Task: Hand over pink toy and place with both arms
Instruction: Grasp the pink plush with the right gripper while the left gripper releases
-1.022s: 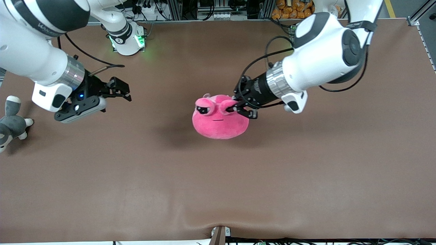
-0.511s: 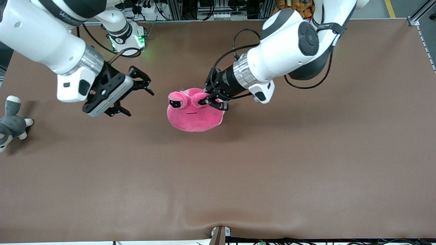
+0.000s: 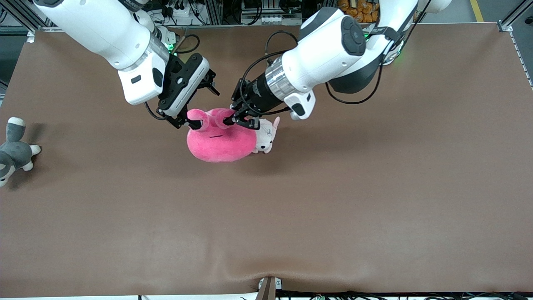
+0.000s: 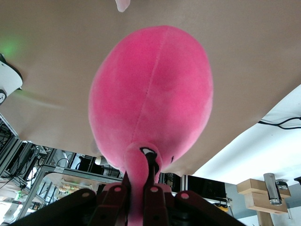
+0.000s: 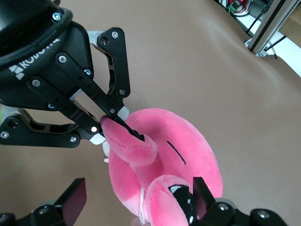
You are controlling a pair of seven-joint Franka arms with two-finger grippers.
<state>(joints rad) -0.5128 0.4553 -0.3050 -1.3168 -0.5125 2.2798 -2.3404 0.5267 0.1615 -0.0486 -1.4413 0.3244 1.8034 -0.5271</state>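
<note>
Left hand (image 3: 231, 121) pinches one bulging eye of the pink toy (image 3: 220, 141), holding it up over the tabletop (image 3: 333, 200) — right hand (image 3: 199, 111), fingers spread wide, straddles the other eye, beside a small pale puppy plush (image 3: 266, 135).

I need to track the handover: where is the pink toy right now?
In the front view the pink toy hangs over mid-table, one eye pinched in the left tool, the other between the open fingers of the right tool, beside the puppy plush.
</note>
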